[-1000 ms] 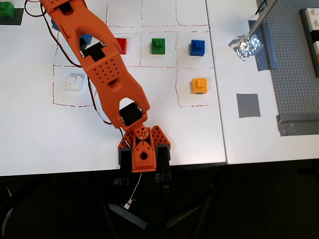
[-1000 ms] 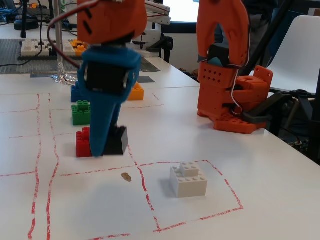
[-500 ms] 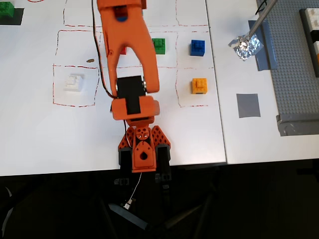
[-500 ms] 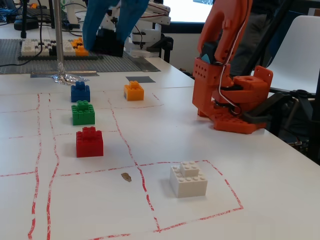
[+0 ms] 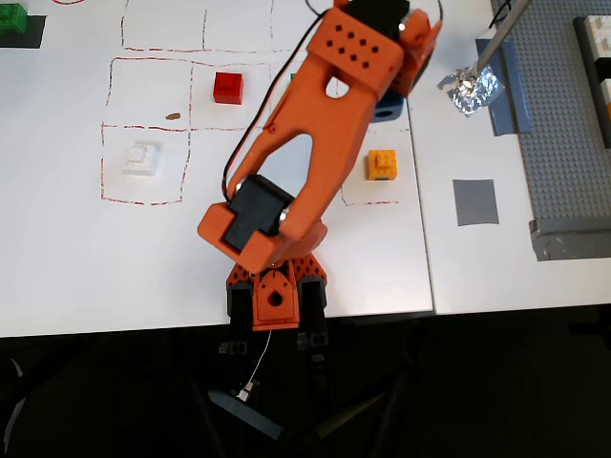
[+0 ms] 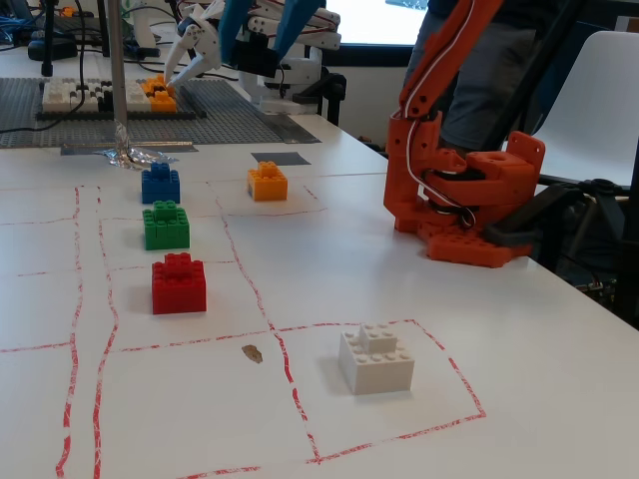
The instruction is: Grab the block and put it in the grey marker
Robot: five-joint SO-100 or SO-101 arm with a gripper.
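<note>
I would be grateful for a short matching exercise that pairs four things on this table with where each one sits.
Things:
1. white block
2. orange block
3. grey square patch
4. crumpled foil

Places:
A. at the foot of the metal pole
B. alone inside a red-outlined box, nearest the camera in the fixed view
C. flat on the table beside the studded grey baseplate
D. in a red-outlined box, close to the arm's base

Pairs: 1-B, 2-D, 3-C, 4-A
</note>
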